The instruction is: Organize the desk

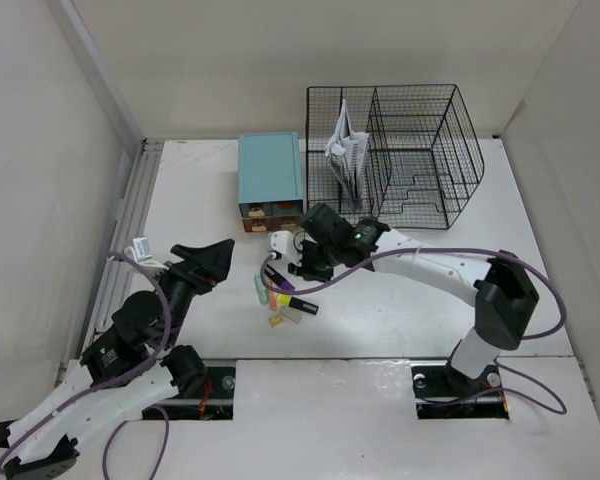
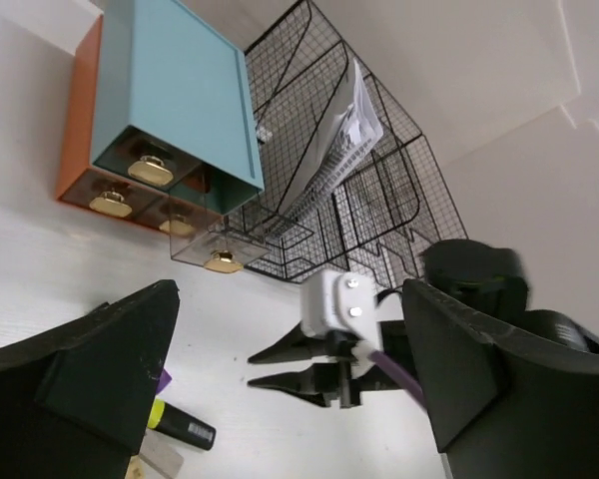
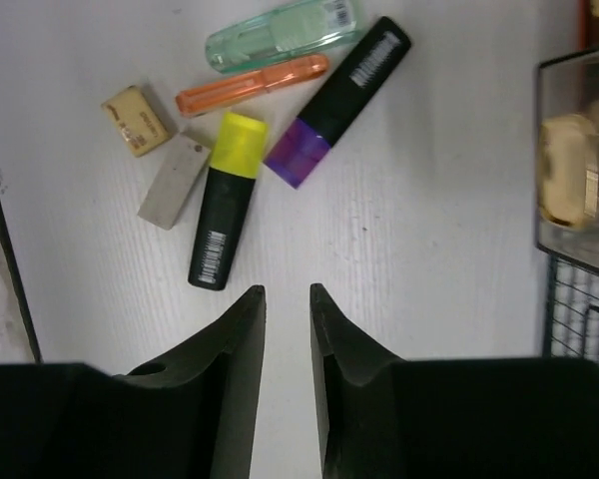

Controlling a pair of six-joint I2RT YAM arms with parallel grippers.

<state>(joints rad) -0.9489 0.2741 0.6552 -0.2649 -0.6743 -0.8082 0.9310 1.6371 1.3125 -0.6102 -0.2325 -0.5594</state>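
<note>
Right arm [image 1: 420, 262] now: reaches long and low across the white tabletop [image 1: 400, 320], hovers just short of the stationery cluster, jaws parted by a narrow slit, gripping nothing. Left arm [image 1: 145, 320]: bends up near the railed left edge, points toward the middle, jaws spread wide, empty. Tabletop: spans the whole scene beneath both arms. Clear drawer [image 3: 569, 170]: cut off at the right wrist view's edge, gold knob blurred. Yellow-capped highlighter [image 3: 223, 200]: carries a barcode. Purple-tipped marker [image 3: 339, 100]: bears white print, too small to read.
</note>
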